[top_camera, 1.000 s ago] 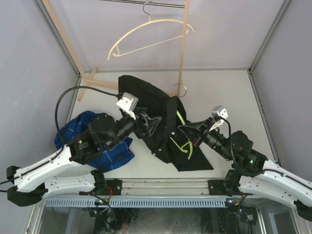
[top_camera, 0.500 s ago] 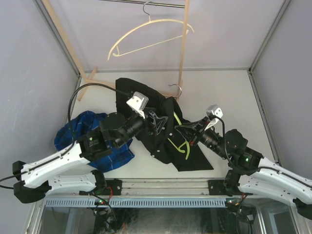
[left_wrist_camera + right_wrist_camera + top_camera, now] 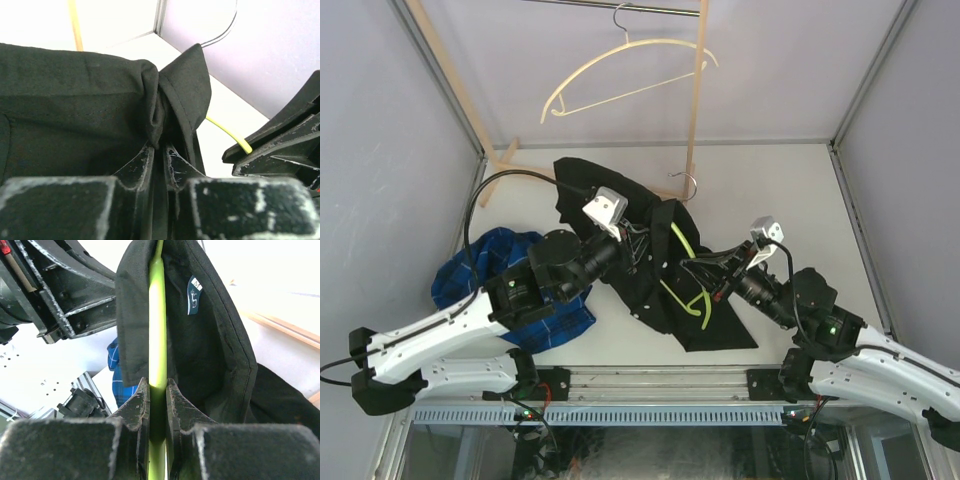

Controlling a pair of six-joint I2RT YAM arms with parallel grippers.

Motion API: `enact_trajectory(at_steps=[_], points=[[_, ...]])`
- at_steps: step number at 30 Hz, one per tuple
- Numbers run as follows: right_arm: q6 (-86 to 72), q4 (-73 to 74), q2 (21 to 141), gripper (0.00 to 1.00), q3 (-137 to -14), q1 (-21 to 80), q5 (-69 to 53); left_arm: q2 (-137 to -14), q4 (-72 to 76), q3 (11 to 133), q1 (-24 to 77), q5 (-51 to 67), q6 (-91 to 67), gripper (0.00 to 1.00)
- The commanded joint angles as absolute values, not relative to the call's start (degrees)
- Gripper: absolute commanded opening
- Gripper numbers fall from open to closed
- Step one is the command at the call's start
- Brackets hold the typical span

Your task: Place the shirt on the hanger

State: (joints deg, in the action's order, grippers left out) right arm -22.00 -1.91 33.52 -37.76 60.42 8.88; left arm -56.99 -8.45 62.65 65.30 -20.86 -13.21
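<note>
A crumpled blue plaid shirt lies at the left of the white tabletop, under the left arm and partly hidden by it. Just right of it, the left fingers are pinched tight on a fold of the plain black long-sleeved collared shirt, close to its collar. This shirt is bunched mid-tabletop between the two arms, touching the plaid one. The thin lime-green plastic hanger sits against it, one bar running up inside the collar beside a small blue neck label, its lower loop showing on the black cloth. Its metal hook pokes out at the shirt's far edge, beside the upright post of a pale wooden rack. The right fingers are clamped on the green bar, a short way from the left ones. A cream hanger hangs on the rail above.
</note>
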Motion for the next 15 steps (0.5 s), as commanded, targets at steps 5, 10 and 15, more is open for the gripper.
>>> enact_trajectory(at_steps=[5, 10, 15], points=[[-22.5, -7.17, 32.23, 0.0, -38.54, 62.16, 9.87, -54.9, -9.57, 65.87, 62.36, -23.3, -7.66, 0.0], [-23.82, -9.21, 33.6, 0.0, -37.38, 62.41, 10.3, -57.57, -15.36, 74.3, 61.43, -17.47, -2.36, 0.0], [-24.43, -11.82, 35.48, 0.0, -37.42, 62.41, 9.85, -60.86, -19.89, 82.7, 61.42, -12.3, -0.03, 0.0]])
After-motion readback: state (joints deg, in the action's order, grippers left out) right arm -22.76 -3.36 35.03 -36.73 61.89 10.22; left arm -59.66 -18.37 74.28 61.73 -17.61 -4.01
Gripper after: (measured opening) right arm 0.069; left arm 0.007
